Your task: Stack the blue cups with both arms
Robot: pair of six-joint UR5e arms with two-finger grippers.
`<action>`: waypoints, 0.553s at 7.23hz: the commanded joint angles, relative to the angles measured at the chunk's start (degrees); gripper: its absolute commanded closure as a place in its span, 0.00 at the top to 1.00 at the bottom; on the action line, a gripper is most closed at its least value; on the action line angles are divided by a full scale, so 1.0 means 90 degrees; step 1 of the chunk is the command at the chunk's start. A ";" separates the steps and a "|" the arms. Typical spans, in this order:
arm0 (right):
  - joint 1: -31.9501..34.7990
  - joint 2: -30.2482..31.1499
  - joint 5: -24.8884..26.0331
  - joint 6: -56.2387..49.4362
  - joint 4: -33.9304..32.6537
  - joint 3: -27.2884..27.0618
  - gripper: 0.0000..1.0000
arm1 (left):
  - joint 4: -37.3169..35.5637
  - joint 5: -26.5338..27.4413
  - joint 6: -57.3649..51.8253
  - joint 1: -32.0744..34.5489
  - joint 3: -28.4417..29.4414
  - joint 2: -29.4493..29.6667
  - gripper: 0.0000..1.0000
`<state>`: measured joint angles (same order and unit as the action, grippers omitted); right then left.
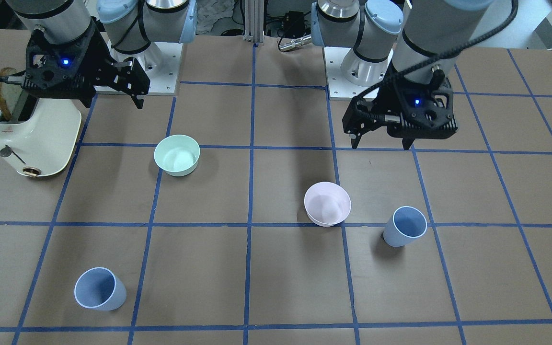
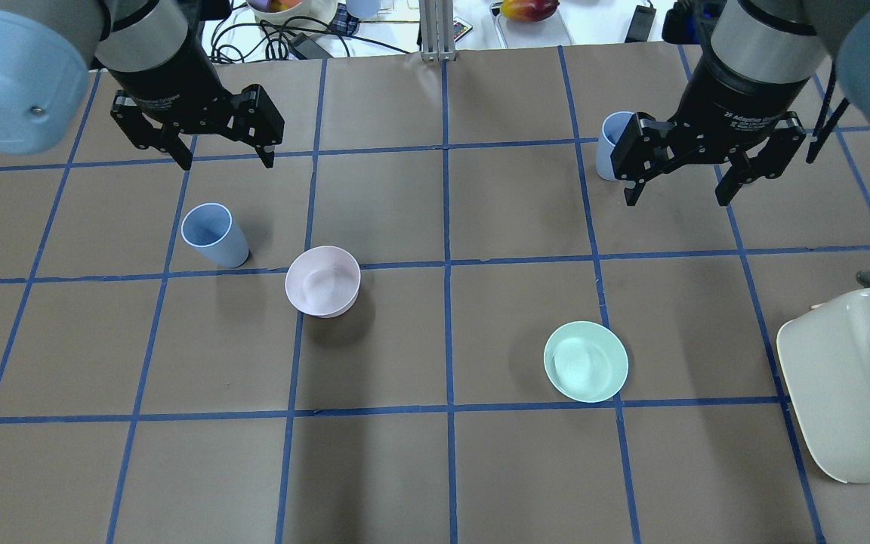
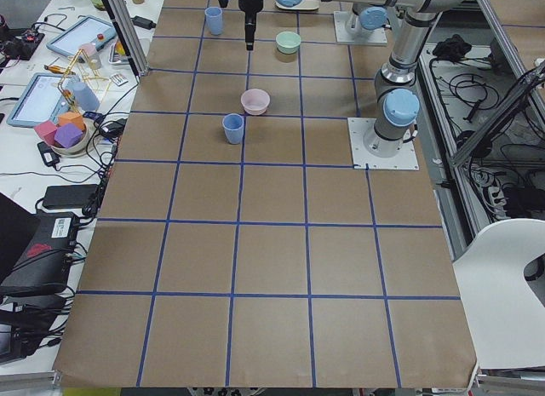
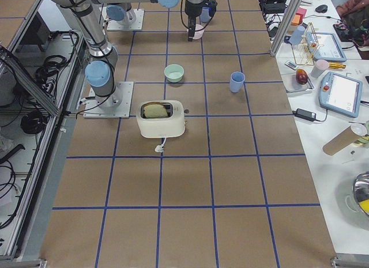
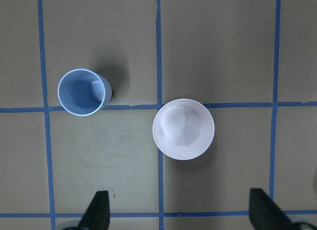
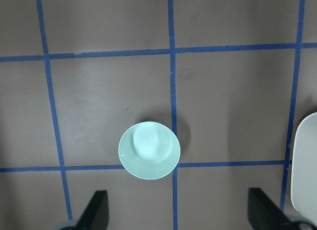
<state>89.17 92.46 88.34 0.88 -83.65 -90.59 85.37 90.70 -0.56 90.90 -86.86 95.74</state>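
Beginning pickup: hovering above the bench (image 2: 435, 340) with left hand (image 2: 225, 155) and right hand (image 2: 677, 193) spread, empty, one blue cup (image 2: 214, 234) standing beside the pink bowl (image 2: 322, 281), second blue cup (image 1: 99, 288) well apart on the right side; next likely lowering the left hand onto its cup.
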 commanded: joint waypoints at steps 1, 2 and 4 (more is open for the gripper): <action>-0.0015 -0.0020 0.0009 -0.0077 -0.0002 -0.0013 1.00 | -0.0885 -0.0010 -0.0396 -0.0401 -0.0065 0.0754 1.00; -0.0015 -0.0030 0.0018 -0.0078 -0.0012 -0.0003 1.00 | -0.1452 0.0000 -0.0784 -0.0432 -0.0191 0.1184 1.00; -0.0034 -0.0049 0.0077 -0.0068 -0.0099 0.0006 1.00 | -0.2169 0.0010 -0.0973 -0.0752 -0.0649 0.1694 1.00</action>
<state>88.98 92.10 88.84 0.26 -84.01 -90.64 69.65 90.72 -8.04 86.00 -90.32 108.05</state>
